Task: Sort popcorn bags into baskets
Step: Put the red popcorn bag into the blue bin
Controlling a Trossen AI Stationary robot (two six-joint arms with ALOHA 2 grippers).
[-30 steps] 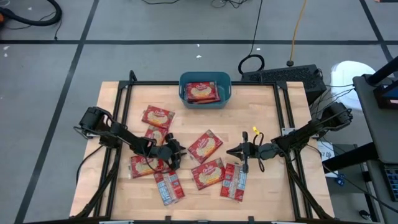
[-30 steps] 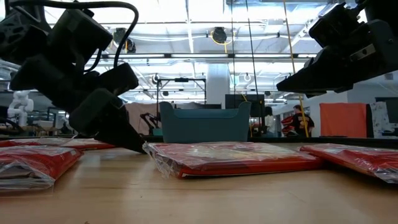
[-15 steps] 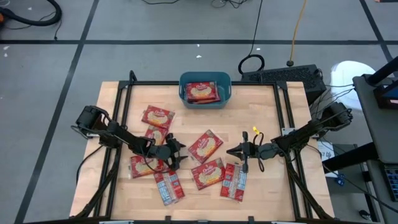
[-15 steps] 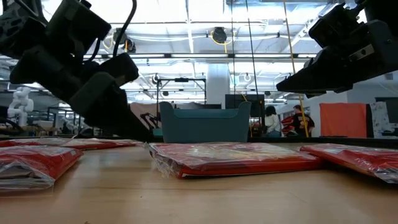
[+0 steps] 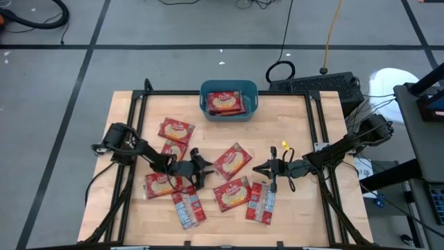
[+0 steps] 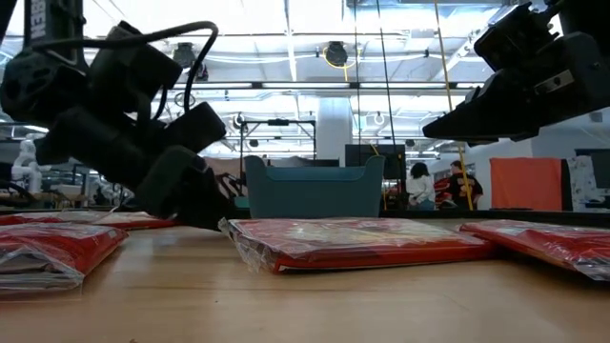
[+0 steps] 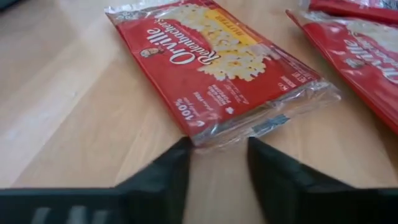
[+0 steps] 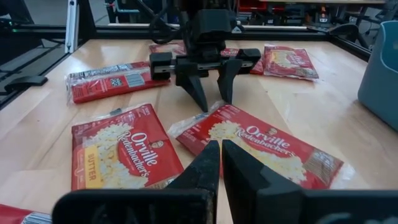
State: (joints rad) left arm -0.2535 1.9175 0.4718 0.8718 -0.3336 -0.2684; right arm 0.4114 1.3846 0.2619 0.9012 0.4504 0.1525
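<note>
- High view: left gripper (image 5: 199, 169) sits low over mid-table, at the 9 o'clock end of the centre packet (image 5: 229, 160). Right gripper (image 5: 264, 169) waits just off that packet's 3 o'clock side.
- Left wrist view: the two dark fingers (image 7: 163, 177) stand apart, straddling the crinkled seal edge of the packet (image 7: 211, 59). The edge lies between the tips; no pinch yet, as far as I can tell.
- Right wrist view: that arm's own fingers (image 8: 205, 165) are pressed together, holding nothing. The left gripper (image 8: 211, 99) shows opposite, tips just touching down at the packet's far edge.
- Tub (image 5: 229, 99) sits at 12 o'clock on the table, at least two packets already inside. Other packets lie scattered from 9 o'clock round to 5 o'clock.
- Step in hand, my reading: gripping the centre packet by its end seal.
- To do it well: ease forward so the seal lies deeper between the fingers, keep the tips low so one slides under the film, then close firmly.
- Risk: a thin seal slips out if only the fringe is pinched. Lift level and clear the neighbouring packets before swinging toward 12 o'clock.
</note>
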